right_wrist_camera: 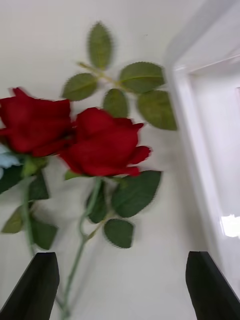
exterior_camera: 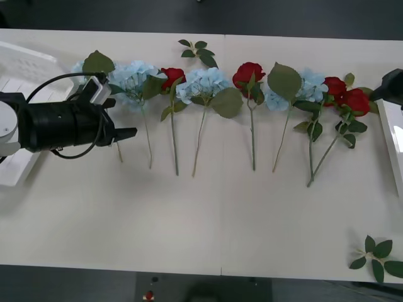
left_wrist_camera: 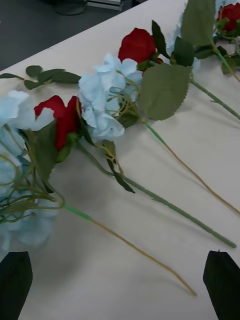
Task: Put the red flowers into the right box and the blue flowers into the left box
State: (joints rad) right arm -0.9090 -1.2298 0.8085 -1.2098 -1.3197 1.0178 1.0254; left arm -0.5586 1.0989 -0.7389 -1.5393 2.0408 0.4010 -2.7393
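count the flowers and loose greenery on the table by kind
red roses: 4
blue hydrangeas: 4
bare green leaf sprigs: 3
total: 11

no readable text, labels, numbers, signs

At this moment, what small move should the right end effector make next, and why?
Probably lower onto the nearest rose's stem and close. The right end effector hangs open above it, holding nothing, with the right box just beside.
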